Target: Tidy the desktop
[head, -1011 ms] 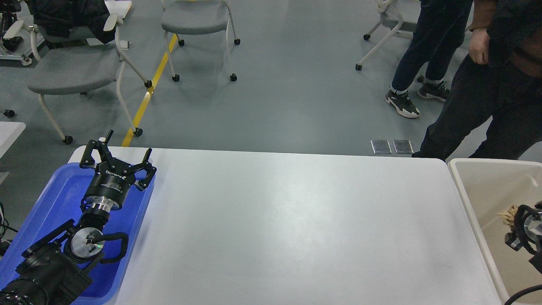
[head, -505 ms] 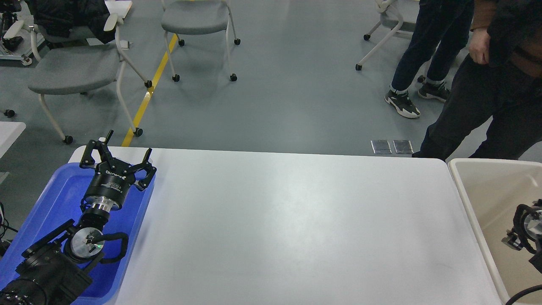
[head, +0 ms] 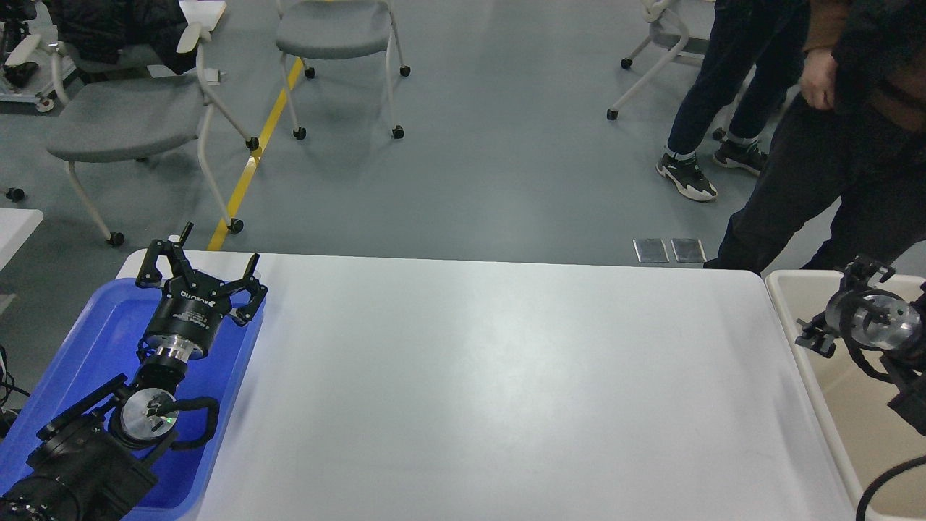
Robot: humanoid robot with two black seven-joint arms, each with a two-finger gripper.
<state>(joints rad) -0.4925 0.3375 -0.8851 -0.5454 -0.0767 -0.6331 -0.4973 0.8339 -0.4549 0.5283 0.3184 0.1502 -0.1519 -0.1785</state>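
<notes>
Two grippers in play. Left gripper (head: 199, 269) has its jaws spread wide with nothing between them, hanging over the far end of the blue tray (head: 108, 325) at the desk's left edge. Right gripper (head: 843, 318) sits above the beige bin (head: 796, 304) on the right, seen end-on, so can't tell how its jaws stand. White desk (head: 492, 383) fills the middle between tray and bin.

I'm in a lab or office hall: grey wheeled chairs (head: 126, 119) on smooth grey flooring (head: 499, 145), a yellow floor line (head: 253, 155), people standing nearby (head: 817, 145).
</notes>
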